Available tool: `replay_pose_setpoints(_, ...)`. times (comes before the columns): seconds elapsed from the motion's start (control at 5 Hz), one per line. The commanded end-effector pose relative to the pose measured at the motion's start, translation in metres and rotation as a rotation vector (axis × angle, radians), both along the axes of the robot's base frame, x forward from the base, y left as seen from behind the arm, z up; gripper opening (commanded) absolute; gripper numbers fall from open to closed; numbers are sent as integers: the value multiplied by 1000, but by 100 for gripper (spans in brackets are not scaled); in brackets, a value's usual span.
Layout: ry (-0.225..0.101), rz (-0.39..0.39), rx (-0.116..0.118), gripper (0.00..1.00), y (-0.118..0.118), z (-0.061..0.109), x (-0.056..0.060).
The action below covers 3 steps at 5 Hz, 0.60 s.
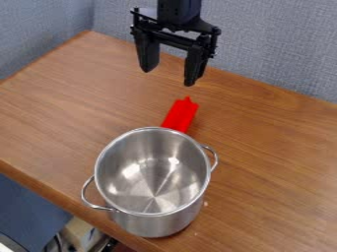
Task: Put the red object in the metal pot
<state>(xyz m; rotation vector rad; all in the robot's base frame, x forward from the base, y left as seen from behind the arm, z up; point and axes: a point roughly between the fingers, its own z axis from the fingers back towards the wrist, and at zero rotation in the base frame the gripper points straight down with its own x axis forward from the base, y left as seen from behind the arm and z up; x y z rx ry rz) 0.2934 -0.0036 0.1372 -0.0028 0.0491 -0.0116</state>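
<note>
Red, elongated block [180, 115] seen lying on the wooden table [270, 148], just behind the metal pot [152, 183] as viewed by the camera. Its long side is slanted, the far end leaning a little to the right. The block is placed outside the pot; its near end is seen close to the pot's rim, and whether the two touch cannot be told.

Bare wood is found to the left and right of the block, and more behind it, toward the far table edge. The widest open stretch is seen on the right. The pot is set near the front left edge of the table, where the wood is cut off by a diagonal border. Beyond that border a blue surface [30, 219] is seen, with dark, partly cropped items [63, 239] at the bottom corner.

On the near side, the block is bordered by the pot's wall and rim. Two loop handles are noted, one at the left front, one at the right. The pot's interior is shown with nothing red in it.

Above and behind the block, the black gripper [171, 71] is held pointing down, its jaws spread, with nothing pinched between them. A pale, textured backdrop [283, 44] is seen past the far edge.
</note>
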Motion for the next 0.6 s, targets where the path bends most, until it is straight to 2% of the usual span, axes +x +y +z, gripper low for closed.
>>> replay_pose_setpoints(0.0, 20, 46, 1, 100, 1, -7, -2)
replay_pose_setpoints(0.2, 38, 66, 38, 100, 12, -21, 13)
replay_pose_setpoints(0.4, 29, 68, 56, 100, 17, -31, 22)
